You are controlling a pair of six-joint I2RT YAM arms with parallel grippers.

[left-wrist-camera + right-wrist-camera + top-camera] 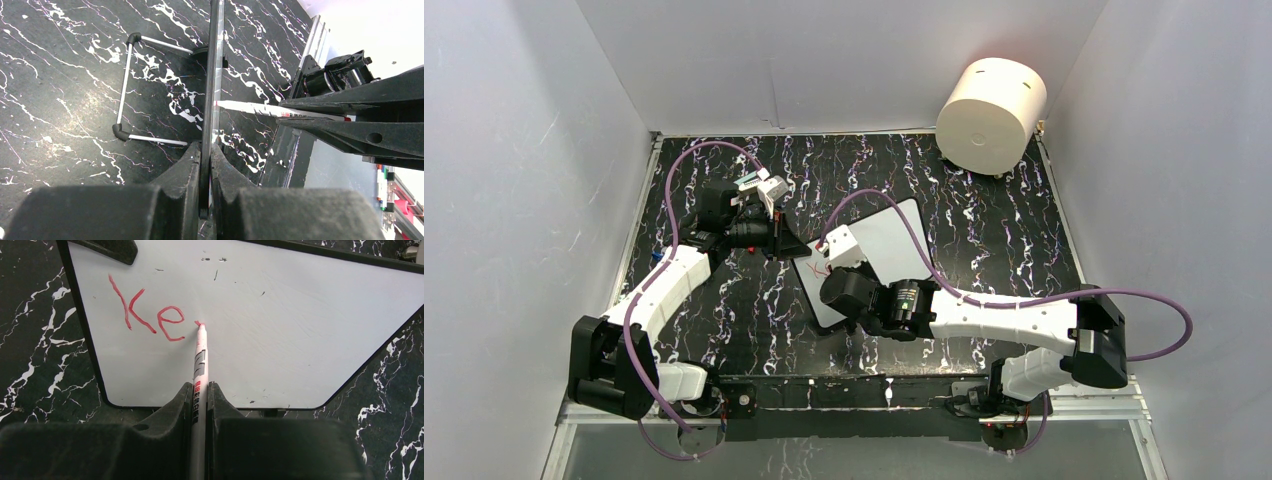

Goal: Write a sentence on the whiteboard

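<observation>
sentence (145, 315) — only "Ke" done, most remaining | marker (200, 355) tip at e's 3 o'clock | right gripper (200, 388) clamps marker | left gripper (205, 150) pinches whiteboard (300, 340) edge

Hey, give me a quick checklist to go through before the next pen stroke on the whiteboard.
1. Left gripper clamped on whiteboard edge: ok.
2. Right gripper shut on marker: ok.
3. Marker tip on the board right of "Ke": ok.
4. Bare board right of the tip: ok.
5. Sentence complete: not ok, only "Ke" written.
6. Ink left in marker: cannot tell.
</observation>
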